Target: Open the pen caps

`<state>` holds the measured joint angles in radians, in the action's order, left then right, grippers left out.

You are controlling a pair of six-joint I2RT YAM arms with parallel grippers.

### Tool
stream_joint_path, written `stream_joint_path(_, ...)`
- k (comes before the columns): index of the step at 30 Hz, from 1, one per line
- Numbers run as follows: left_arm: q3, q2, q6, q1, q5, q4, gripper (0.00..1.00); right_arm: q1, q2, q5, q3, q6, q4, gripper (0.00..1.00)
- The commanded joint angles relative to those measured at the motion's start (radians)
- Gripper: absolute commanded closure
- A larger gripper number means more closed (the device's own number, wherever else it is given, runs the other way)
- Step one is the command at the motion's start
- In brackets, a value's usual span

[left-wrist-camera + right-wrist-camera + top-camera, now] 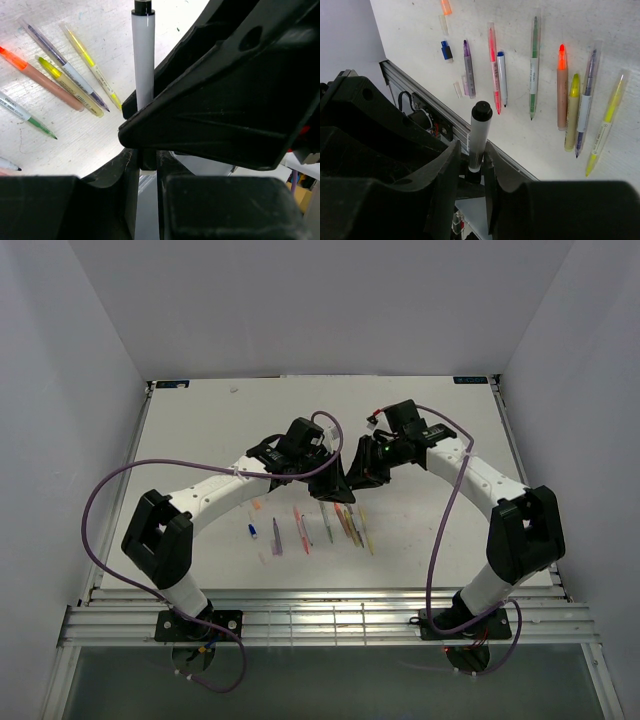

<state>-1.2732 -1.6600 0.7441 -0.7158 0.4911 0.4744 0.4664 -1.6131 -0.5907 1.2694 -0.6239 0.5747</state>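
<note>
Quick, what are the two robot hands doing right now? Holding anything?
The left gripper is closed on the white pen.
The right gripper is closing on the same white pen.

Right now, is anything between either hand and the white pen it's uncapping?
Nothing visible. The left hand is shut and the right hand is still closing on the white pen, held up off the table. The loose pens lie flat on the table below, not touching it.
</note>
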Motion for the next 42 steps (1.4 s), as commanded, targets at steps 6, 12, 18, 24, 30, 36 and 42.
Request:
stream_joint_path(6, -0.002, 0.040, -0.012, -0.001, 0.055, -0.049, 1.00, 0.028, -0.031, -0.008, 0.034, 0.016, -0.038, 0.92)
stream_joint_path(12, 0.144, 0.123, 0.040, 0.004, 0.139, -0.207, 1.00, 0.006, -0.097, 0.009, 0.168, 0.013, -0.056, 0.92)
stream_joint_path(18, 0.256, 0.218, 0.104, 0.009, 0.240, -0.368, 1.00, -0.067, -0.227, -0.047, 0.410, -0.040, -0.085, 0.92)
stream_joint_path(24, 0.354, 0.298, 0.143, 0.009, 0.296, -0.462, 1.00, -0.146, -0.359, -0.129, 0.602, -0.160, -0.141, 0.92)
stream_joint_path(30, 0.385, 0.325, 0.132, 0.012, 0.288, -0.435, 1.00, -0.147, -0.387, -0.120, 0.628, -0.157, -0.136, 0.92)
stream_joint_path(36, 0.342, 0.353, 0.039, 0.079, 0.131, -0.198, 1.00, -0.149, -0.300, -0.031, 0.471, 0.025, -0.003, 0.92)
stream_joint_path(42, 0.219, 0.315, -0.067, 0.229, -0.040, 0.064, 1.00, -0.149, -0.125, 0.092, 0.225, 0.217, 0.109, 0.92)
